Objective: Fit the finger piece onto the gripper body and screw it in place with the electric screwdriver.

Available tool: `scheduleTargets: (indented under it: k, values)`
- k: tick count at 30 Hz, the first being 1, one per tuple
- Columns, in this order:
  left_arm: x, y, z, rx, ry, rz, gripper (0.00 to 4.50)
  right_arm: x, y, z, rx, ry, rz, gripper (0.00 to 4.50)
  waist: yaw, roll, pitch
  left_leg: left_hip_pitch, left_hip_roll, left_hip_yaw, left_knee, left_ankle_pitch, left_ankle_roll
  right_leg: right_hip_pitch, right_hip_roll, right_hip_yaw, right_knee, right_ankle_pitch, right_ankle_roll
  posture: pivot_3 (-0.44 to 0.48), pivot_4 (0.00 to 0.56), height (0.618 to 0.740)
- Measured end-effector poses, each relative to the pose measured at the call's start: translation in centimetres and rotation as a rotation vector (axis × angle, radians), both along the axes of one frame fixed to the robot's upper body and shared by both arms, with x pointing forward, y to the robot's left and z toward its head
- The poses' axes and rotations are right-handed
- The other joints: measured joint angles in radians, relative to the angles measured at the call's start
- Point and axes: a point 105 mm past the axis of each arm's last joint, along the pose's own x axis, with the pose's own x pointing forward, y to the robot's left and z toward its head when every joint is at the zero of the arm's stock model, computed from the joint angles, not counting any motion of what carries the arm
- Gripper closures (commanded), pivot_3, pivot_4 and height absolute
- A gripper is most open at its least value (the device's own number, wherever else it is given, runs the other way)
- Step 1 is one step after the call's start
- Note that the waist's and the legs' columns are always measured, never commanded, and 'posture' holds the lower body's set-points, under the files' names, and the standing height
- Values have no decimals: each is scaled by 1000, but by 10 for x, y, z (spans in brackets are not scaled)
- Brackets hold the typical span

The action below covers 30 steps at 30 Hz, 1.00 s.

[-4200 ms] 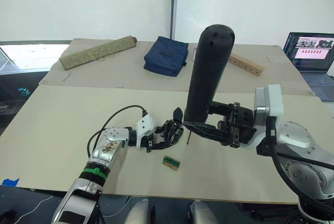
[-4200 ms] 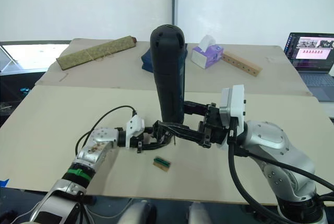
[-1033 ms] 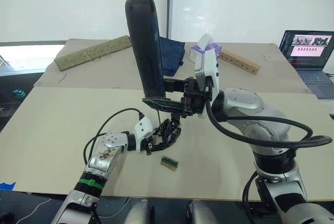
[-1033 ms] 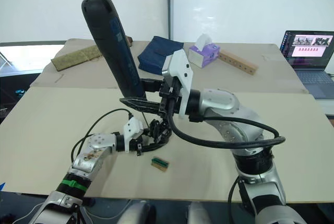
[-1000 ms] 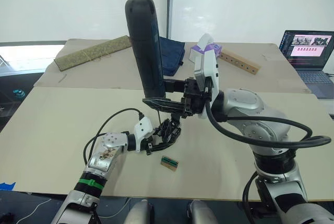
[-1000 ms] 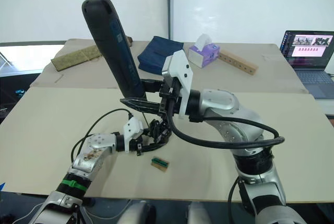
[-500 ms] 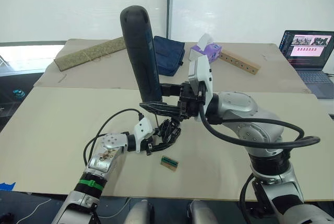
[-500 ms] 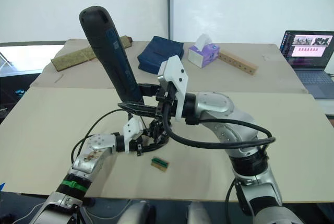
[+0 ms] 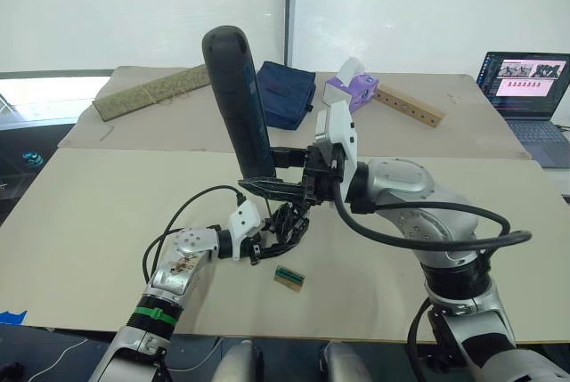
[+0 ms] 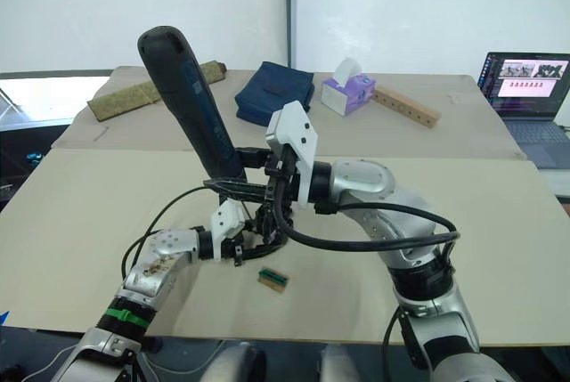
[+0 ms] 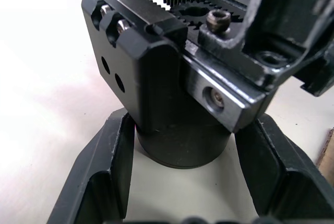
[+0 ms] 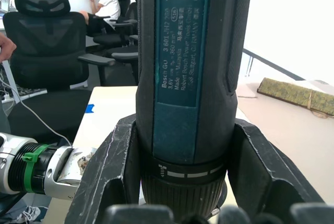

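Body (image 11: 172,104) sits on the counter (image 9: 107,213), well back from its front edge, clamped at its round base between the two fingers of the left pincer (image 11: 182,182); judged a brace, so the body cannot turn under driving torque. Toothed racks and screw heads face up on its top. Finger piece: a black part lies across the top of the body in the left wrist view, but I cannot tell whether that is it.

Screwdriver (image 9: 239,101) stands just above the body, leaning slightly, rounded end up. Right pincer (image 12: 182,182) is closed around its lower barrel near the collar; a low hold likely steadies the bit. Bit tip is hidden among the black parts; seating cannot be confirmed.

Green-topped block (image 9: 290,278) lies on the counter just beside the body, apart from it.
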Motion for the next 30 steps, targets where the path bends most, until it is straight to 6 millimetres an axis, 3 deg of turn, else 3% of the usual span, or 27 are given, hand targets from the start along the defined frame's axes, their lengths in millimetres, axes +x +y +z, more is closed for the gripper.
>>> scheduleTargets:
  k: [30]
  values:
    - [0, 0, 0, 1, 5, 5, 2226, 3, 0, -7, -4, -13, -12, 2598, -1, 0, 0, 0, 0, 0, 0, 0, 0, 0, 0, 0, 0, 0, 0, 0, 150, 740]
